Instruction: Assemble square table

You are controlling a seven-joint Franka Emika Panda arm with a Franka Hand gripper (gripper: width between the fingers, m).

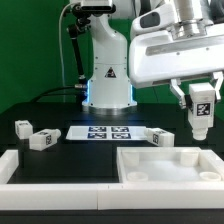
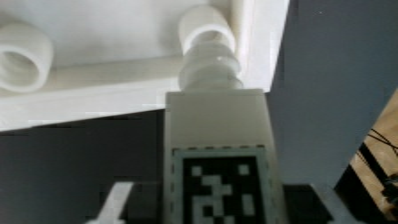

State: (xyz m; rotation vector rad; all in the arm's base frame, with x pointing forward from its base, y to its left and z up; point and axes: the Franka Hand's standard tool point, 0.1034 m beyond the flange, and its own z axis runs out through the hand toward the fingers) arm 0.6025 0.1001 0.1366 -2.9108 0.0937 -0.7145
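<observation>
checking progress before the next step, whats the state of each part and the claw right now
claw: shut on the held leg
held leg: upright in the air over the table top's corner, not yet attached
table top: lying flat, rimmed face up, no leg standing in it
two loose legs: lying free on the exterior view's left
third loose leg: lying free by the top's far rim

a green backdrop (image 1: pixel 30 50) stands behind the black table (image 1: pixel 150 112).
</observation>
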